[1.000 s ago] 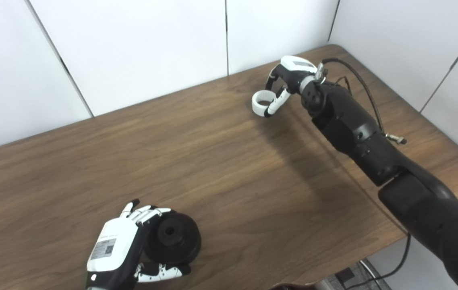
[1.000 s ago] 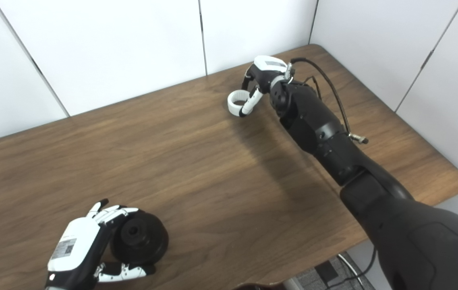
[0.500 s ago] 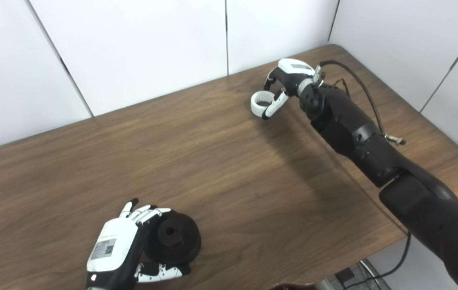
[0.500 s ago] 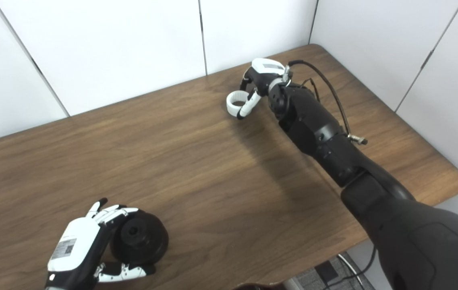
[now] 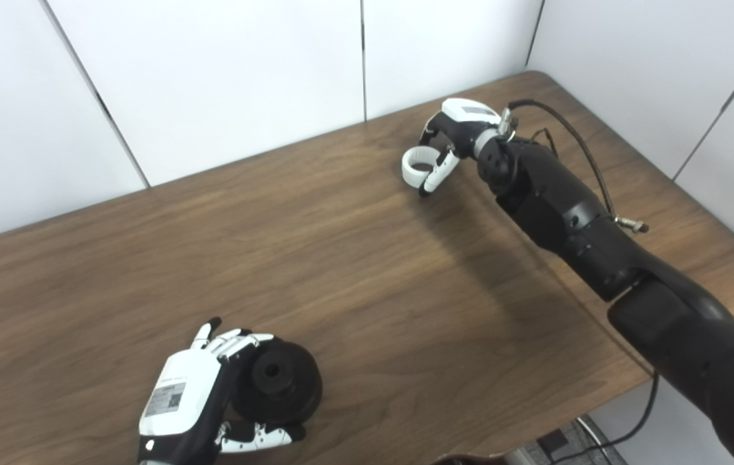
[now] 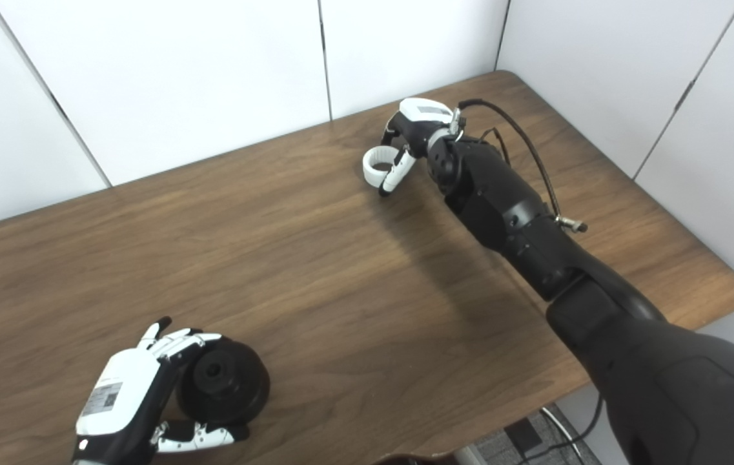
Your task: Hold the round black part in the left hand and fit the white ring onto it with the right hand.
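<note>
Right hand (image 5: 454, 132), fingers around the ribbed white ring (image 5: 416, 165), has dipped lower; left hand (image 5: 189, 394) still cradles the matte round black part (image 5: 279, 381).

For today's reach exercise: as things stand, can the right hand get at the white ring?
Probably yes. The right hand is already at the white ring, fingers curled about it; nothing on the table lies between them.
</note>
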`<control>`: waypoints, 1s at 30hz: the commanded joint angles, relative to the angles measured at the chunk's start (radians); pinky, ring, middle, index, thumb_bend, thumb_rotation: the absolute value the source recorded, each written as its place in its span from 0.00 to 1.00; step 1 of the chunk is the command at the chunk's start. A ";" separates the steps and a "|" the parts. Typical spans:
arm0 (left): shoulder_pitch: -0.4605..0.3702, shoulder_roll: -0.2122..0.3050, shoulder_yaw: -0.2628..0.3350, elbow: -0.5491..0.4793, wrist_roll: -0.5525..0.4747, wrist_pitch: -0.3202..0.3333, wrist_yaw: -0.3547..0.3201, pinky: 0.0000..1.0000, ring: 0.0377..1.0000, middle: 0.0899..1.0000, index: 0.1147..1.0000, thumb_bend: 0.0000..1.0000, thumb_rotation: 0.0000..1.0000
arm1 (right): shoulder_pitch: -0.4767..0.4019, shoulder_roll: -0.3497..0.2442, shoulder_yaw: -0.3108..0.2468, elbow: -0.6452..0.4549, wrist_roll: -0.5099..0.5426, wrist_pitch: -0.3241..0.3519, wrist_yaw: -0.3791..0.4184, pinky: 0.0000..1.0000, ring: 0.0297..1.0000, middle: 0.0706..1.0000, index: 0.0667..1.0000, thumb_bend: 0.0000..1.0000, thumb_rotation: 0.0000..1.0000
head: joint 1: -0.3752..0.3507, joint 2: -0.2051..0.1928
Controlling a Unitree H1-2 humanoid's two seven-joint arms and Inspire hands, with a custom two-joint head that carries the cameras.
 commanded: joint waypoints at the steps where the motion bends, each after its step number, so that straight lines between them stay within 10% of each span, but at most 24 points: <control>1: 0.013 0.018 -0.001 0.001 0.032 0.013 -0.033 1.00 0.84 0.72 0.42 0.52 0.05 | -0.041 -0.032 -0.003 -0.021 -0.005 -0.004 -0.009 0.90 0.93 0.83 0.60 0.85 0.21 | -0.001 0.001; 9: 0.012 0.015 -0.004 0.001 0.042 0.014 -0.031 1.00 0.84 0.72 0.42 0.52 0.05 | -0.040 -0.030 -0.003 -0.009 0.004 -0.042 -0.054 0.87 0.91 0.80 0.45 0.53 0.13 | 0.005 0.004; 20: 0.011 0.000 -0.016 -0.001 0.066 0.029 -0.039 0.99 0.84 0.72 0.42 0.52 0.05 | -0.028 -0.053 0.001 -0.046 0.002 -0.065 -0.037 0.87 0.91 0.79 0.45 0.52 0.13 | 0.047 0.011; 30: 0.012 -0.061 -0.057 -0.033 0.126 0.098 -0.088 1.00 0.86 0.73 0.41 0.53 0.05 | 0.075 -0.131 0.016 -0.439 0.011 -0.089 0.101 0.86 0.91 0.79 0.45 0.52 0.13 | 0.303 0.082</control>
